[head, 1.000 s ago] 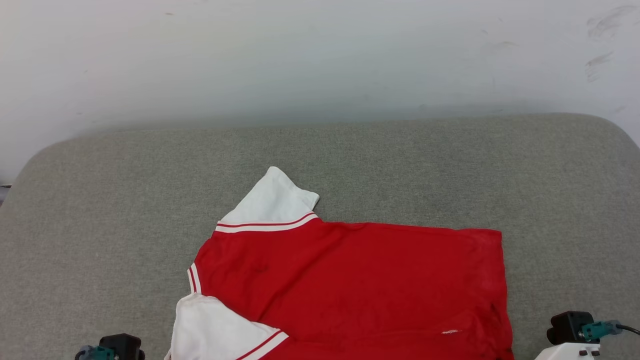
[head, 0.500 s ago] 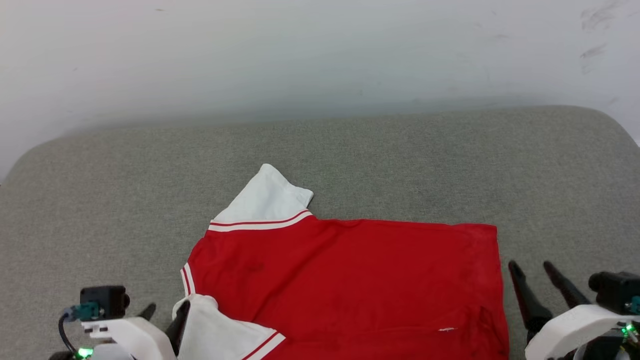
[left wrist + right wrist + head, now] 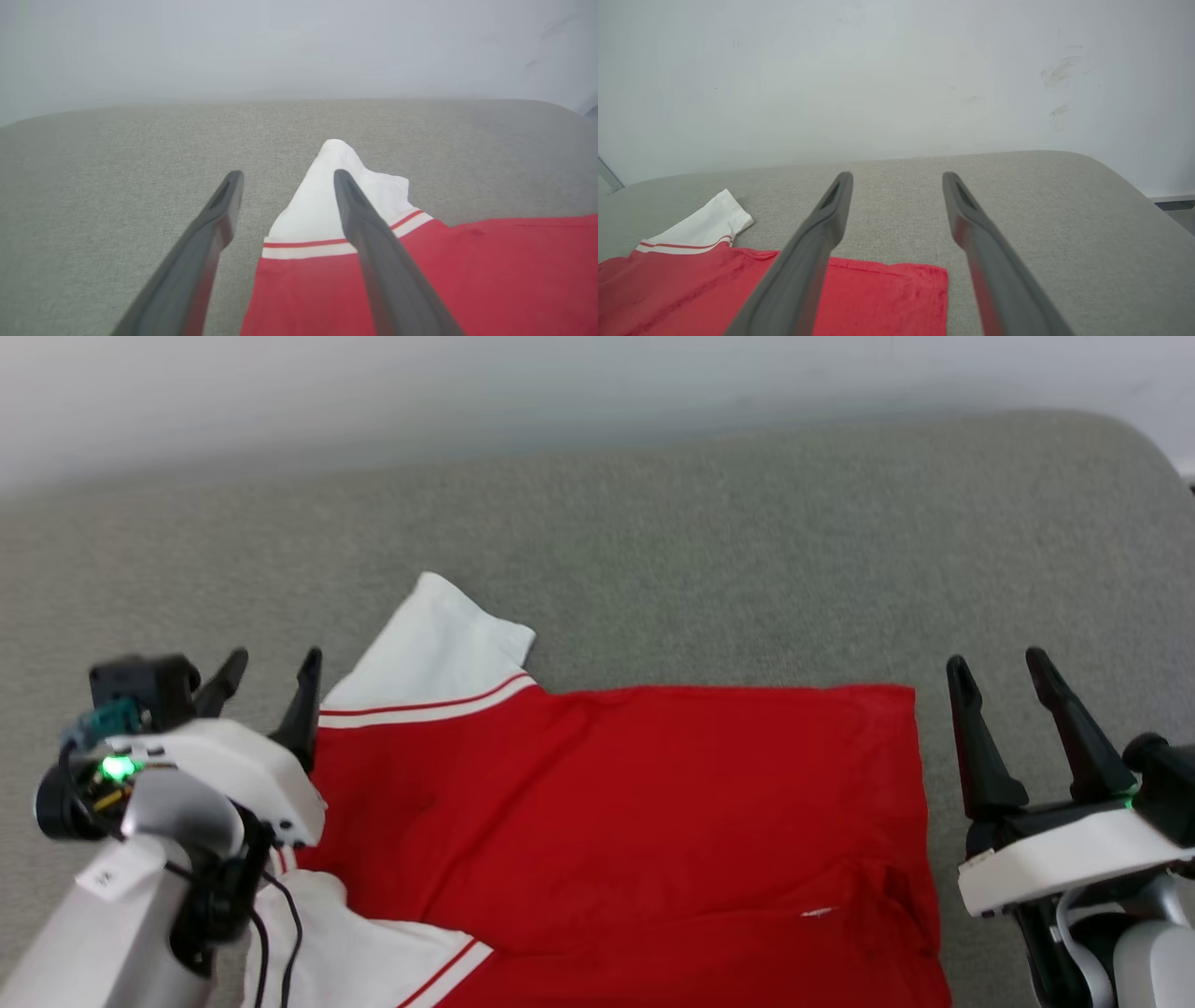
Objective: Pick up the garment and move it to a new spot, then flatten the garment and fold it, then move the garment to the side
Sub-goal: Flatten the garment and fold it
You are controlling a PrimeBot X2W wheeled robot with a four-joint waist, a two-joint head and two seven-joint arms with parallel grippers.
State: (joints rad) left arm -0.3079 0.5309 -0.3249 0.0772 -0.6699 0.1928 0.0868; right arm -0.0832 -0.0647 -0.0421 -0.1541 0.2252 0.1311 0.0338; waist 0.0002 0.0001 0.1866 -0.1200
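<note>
Garment (image 3: 616, 803) lies mostly flat on the grey padded surface (image 3: 747, 551), sleeves at the robot's left. Both jaws are wide open, empty, flanking it. Looks placed and flattened; you've still got the fold and side move.

A grey, woven-fabric cushion (image 3: 709, 551) spreads wide before me, its far right corner rounded off. Directly on it lies the garment (image 3: 635, 803), a red jersey laid flat with a plain red face up, one straight edge toward my right and the shoulders toward my left. A far sleeve (image 3: 429, 644), white and short, with red-and-white striped trim where it meets the body, points away from me across the grey weave. A near sleeve (image 3: 373, 952), also white with the same trim, lies at the bottom of my head view, cut off by the frame. Light creases cross the red cloth near its right edge, beside a small white mark (image 3: 817, 913).
</note>
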